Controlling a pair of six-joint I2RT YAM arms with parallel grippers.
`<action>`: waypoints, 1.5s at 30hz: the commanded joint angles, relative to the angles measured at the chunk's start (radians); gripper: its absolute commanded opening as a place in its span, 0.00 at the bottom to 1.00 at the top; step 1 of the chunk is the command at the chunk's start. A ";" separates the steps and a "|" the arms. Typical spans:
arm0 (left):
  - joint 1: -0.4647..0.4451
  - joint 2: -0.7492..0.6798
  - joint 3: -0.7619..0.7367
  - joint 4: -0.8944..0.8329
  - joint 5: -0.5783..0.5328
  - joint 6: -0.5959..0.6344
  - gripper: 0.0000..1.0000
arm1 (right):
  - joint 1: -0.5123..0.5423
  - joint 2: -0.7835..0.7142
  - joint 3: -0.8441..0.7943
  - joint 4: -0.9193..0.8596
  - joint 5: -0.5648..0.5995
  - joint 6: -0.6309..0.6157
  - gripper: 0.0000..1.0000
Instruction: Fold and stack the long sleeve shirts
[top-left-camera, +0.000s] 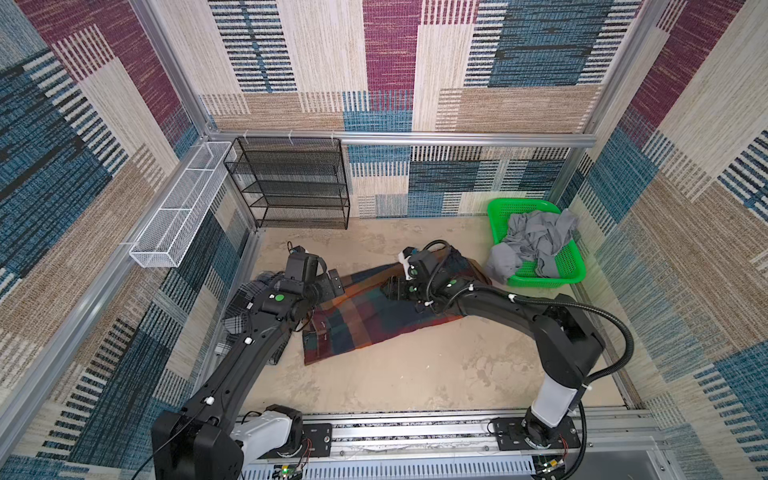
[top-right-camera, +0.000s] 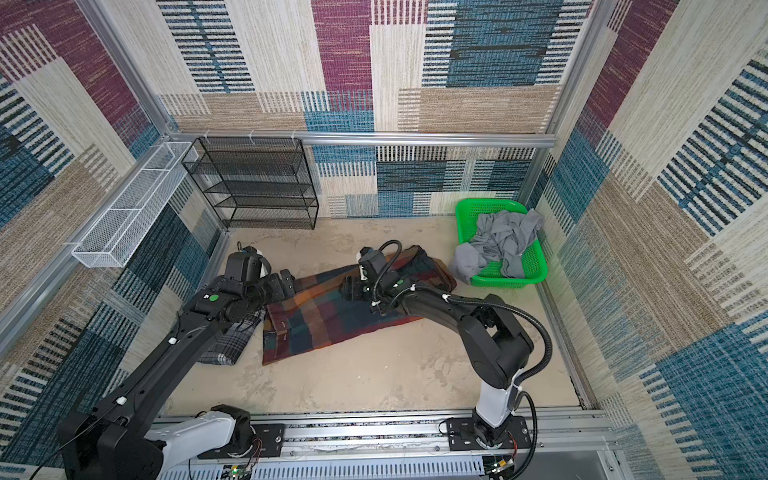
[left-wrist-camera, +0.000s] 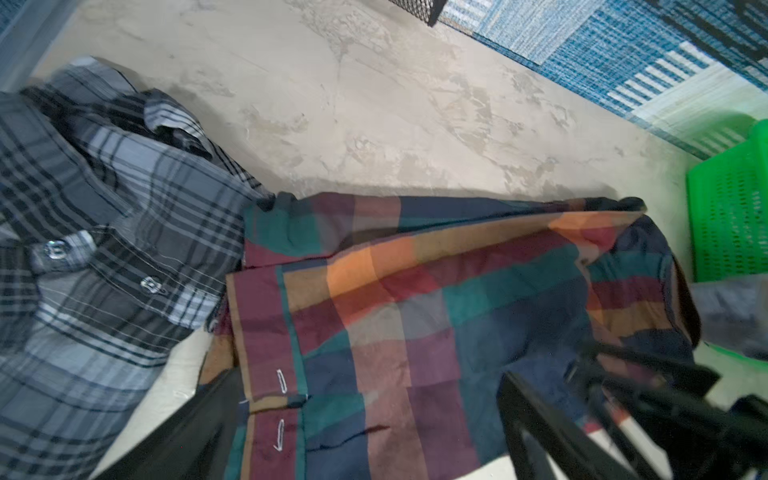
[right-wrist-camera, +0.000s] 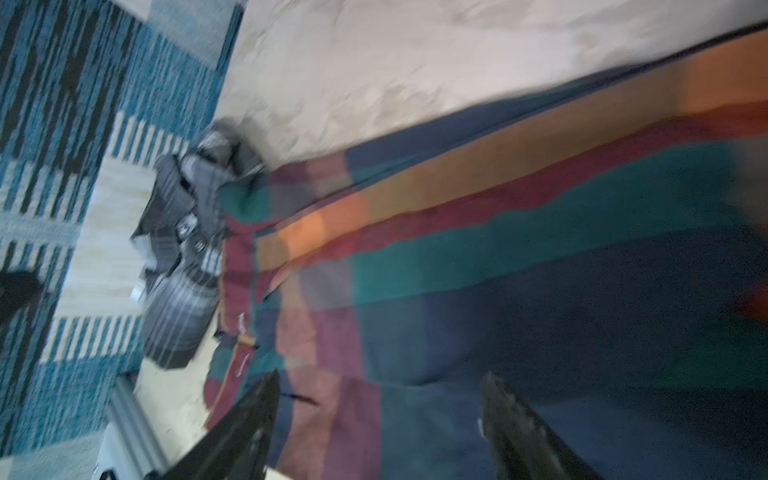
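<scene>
The large plaid shirt (top-left-camera: 365, 316) in navy, orange, red and green lies folded into a long strip across the middle of the table, also in the left wrist view (left-wrist-camera: 415, 311). The smaller grey-black-white shirt (top-right-camera: 232, 340) lies crumpled beside the strip's left end, partly under my left arm. My left gripper (top-left-camera: 334, 283) hangs open over that left end, nothing between its fingers (left-wrist-camera: 187, 436). My right gripper (top-left-camera: 387, 289) hovers open low over the strip's middle; its fingers (right-wrist-camera: 249, 424) straddle navy cloth without pinching it.
A green basket (top-left-camera: 519, 203) of grey clothes (top-left-camera: 536, 241) stands at the back right, close to the shirt's right end. A black mesh rack (top-left-camera: 291, 183) and a white wire basket (top-left-camera: 178, 208) sit at the back left. Bare table runs along the front.
</scene>
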 joint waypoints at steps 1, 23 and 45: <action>0.034 0.026 0.023 -0.022 0.004 0.058 0.99 | 0.056 0.094 0.074 0.087 -0.085 0.064 0.77; 0.072 0.023 -0.014 -0.001 0.088 0.017 1.00 | 0.113 -0.281 -0.532 -0.080 -0.142 -0.064 0.76; -0.026 0.047 -0.329 0.141 0.270 -0.137 0.97 | -0.317 -0.707 -0.753 -0.173 -0.066 -0.008 0.85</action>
